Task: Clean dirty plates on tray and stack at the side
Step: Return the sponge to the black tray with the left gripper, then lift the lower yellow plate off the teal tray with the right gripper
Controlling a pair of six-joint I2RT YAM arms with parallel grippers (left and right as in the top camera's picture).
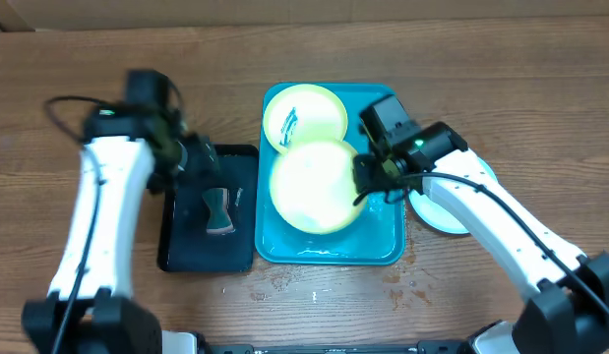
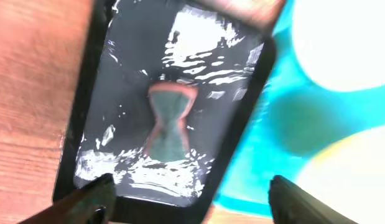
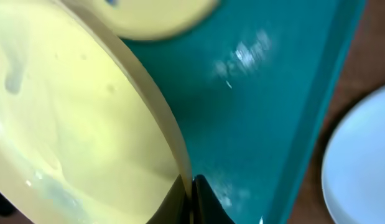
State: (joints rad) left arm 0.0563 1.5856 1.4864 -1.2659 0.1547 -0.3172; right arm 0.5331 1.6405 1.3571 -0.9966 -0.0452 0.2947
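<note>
L gripper (image 2: 195, 198) hangs over the black tray (image 1: 178, 251), fingers (image 2: 92, 200) wide apart, holding nothing and touching nothing. Black tray's long axis runs near-to-far. An hourglass sponge (image 2: 169, 121) lies on it, long axis the same way. Bare table (image 1: 314, 295) shows left of the black tray and in front of both trays.

Tray (image 1: 388, 241) sits just R of the black tray, rims close, long axis also near-to-far. Back plate (image 1: 319, 106) lies flat in its far end w/ a blue-green smear on the L half. Front plate (image 1: 309, 187) fills the middle and overlaps the back plate's near edge; its R edge looks lifted off the tray floor. R gripper (image 3: 189, 202) is clamped on that R rim, fingers nearly together w/ only the rim btwn them. Bare tray floor shows along the R side and near end.

Side plate (image 1: 452, 211) lies on the table just R of the tray, a thin strip of wood btwn them, partly under the R arm.
</note>
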